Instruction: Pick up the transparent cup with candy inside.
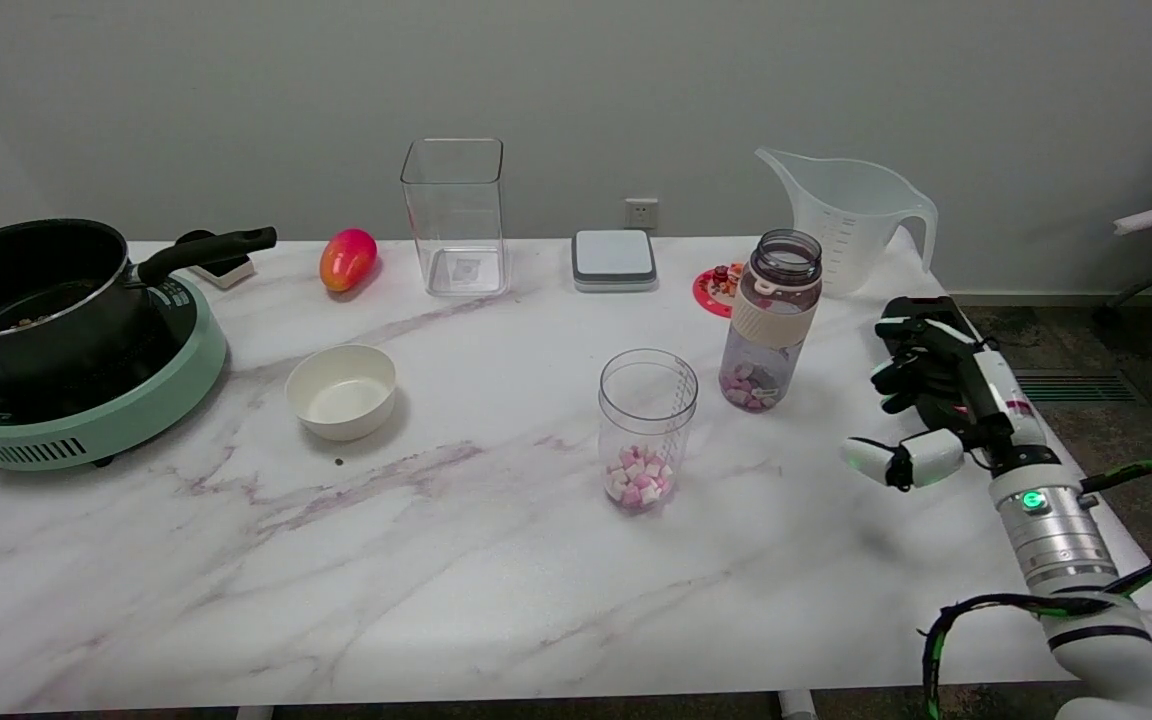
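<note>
1. The transparent cup point(647, 430) with pink and white candy stands upright at mid bench point(236, 600); the right hand point(921, 395) holds nothing, fingers apart, well to its right.
2. The water bottle point(772, 320) also holds candy and stands nearer the hand; I judge a wrong grasp possible.
3. The cup looks light; a side push may tip it.

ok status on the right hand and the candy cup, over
Right hand open, in the air right of the cup, no contact. Cup upright on the table, candy at its bottom. Bottle stands beyond the cup, near the approach.

Lab tabletop, marble table point(456, 560), bare wall point(236, 90)
</note>
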